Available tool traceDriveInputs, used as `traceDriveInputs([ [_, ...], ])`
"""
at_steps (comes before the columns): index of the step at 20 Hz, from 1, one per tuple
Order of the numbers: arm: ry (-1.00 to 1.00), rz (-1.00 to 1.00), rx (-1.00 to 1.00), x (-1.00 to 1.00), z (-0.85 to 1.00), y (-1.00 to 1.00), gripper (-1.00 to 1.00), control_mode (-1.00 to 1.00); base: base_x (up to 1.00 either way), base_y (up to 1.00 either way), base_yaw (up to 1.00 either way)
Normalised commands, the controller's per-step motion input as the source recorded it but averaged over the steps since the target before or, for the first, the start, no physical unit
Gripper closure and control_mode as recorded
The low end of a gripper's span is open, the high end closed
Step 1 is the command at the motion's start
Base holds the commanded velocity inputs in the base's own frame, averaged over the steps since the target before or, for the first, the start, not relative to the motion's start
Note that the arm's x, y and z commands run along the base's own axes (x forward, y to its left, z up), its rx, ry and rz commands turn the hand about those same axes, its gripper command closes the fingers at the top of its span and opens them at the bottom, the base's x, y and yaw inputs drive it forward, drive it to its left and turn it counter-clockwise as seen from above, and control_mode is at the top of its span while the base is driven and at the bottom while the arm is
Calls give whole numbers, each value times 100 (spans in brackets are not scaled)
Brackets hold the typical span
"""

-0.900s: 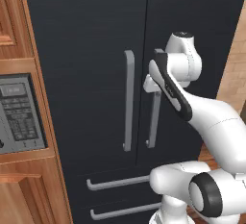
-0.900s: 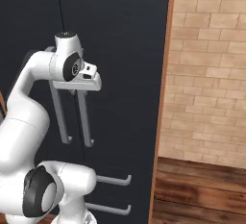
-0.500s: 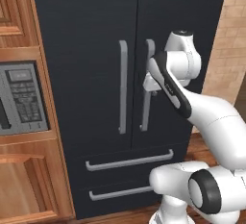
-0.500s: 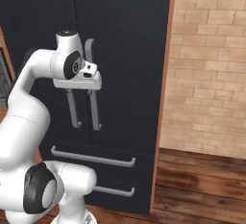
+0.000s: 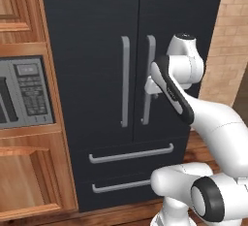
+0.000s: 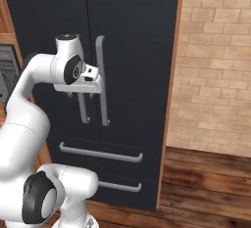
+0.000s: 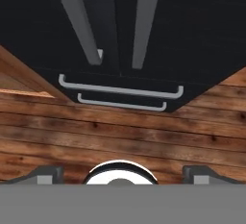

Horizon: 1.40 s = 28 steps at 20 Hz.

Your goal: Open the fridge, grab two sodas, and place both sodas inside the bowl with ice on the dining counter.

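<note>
Blocked: shut doors of tall black French-door fridge (image 5: 97,50).
Gap: narrow, between its grey vertical bar handles (image 5: 125,82).
Open: wood plank floor (image 6: 206,183) rightward.

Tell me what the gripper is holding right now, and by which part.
Nothing is held. The gripper is open, fingertips wide apart with only floor between them, beside the fridge door handles without clasping either.

I'm looking at warm wood cabinetry (image 5: 29,181) filling the left of the left base frame, with a grey built-in microwave (image 5: 24,91) set into it at mid-height and a panelled cabinet door (image 5: 12,2) in the upper left. On the right of the right base frame I've got a pale brick wall (image 6: 215,70), evenly lit. Beneath it runs a dark plank wood floor (image 6: 206,183); in the hand view those floorboards (image 7: 120,131) stretch across the middle of the frame.
</note>
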Motion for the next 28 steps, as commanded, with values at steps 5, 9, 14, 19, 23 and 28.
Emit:
traceDriveInputs([
  [5, 0, 0, 0, 0, 0, 0, -100, 100, 6, 29, 0],
  [9, 0, 0, 0, 0, 0, 0, -100, 100, 5, 24, 0],
  [14, -4, 0, 1, 29, -11, 0, -100, -100, 2, 0, 0],
  [19, -20, 0, 4, 44, -6, -2, -100, -100, 0, 0, 0],
  [23, -18, 0, 3, 32, -3, -7, -100, -100, 0, 0, 0],
  [28, -9, 0, 0, 0, 0, -24, -100, -100, 0, 0, 0],
])
